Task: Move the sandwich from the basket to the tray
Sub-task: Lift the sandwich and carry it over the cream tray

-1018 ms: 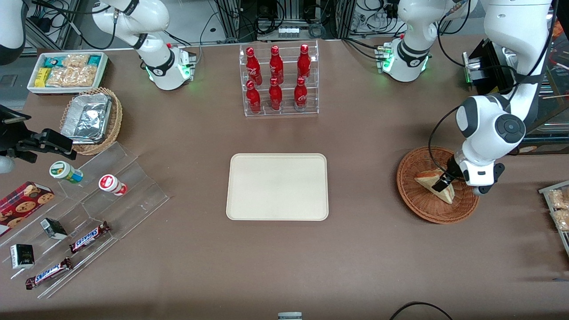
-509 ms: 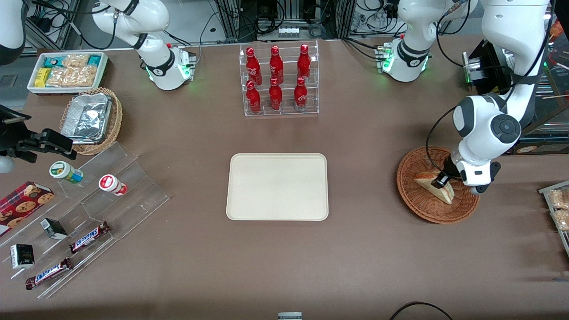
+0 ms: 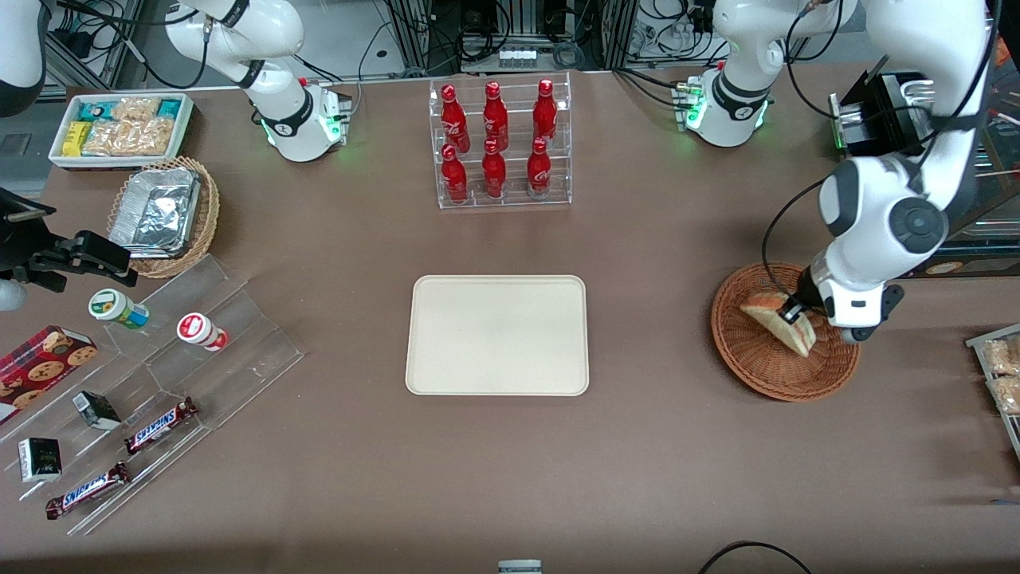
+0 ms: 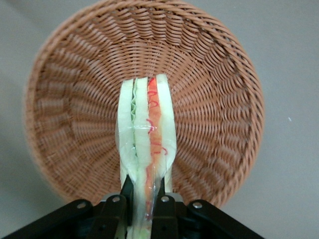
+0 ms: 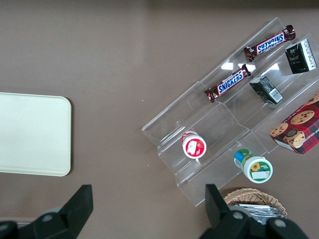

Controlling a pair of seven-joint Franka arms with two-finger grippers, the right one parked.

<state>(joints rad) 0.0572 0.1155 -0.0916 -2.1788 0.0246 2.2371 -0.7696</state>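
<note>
The sandwich [image 3: 779, 320] is a pale wedge in clear wrap, with green and red filling showing at its cut edge in the left wrist view [image 4: 146, 134]. My left gripper [image 3: 794, 312] is shut on its wide end [image 4: 144, 194] and holds it just above the round reddish-brown wicker basket [image 3: 757, 363], which fills the left wrist view [image 4: 224, 99]. The cream-beige tray [image 3: 498, 335] lies bare at the table's middle, well away from the basket toward the parked arm's end; its edge shows in the right wrist view [image 5: 30, 134].
A clear rack of red bottles [image 3: 500, 143] stands farther from the camera than the tray. A clear stepped stand with snacks [image 3: 151, 383], a tan basket with a foil container [image 3: 163, 211] and a white snack box [image 3: 119, 127] are toward the parked arm's end.
My gripper has risen slightly with the sandwich in it, lifting the wedge off the basket floor and tilting it. The basket and tray have stayed put.
</note>
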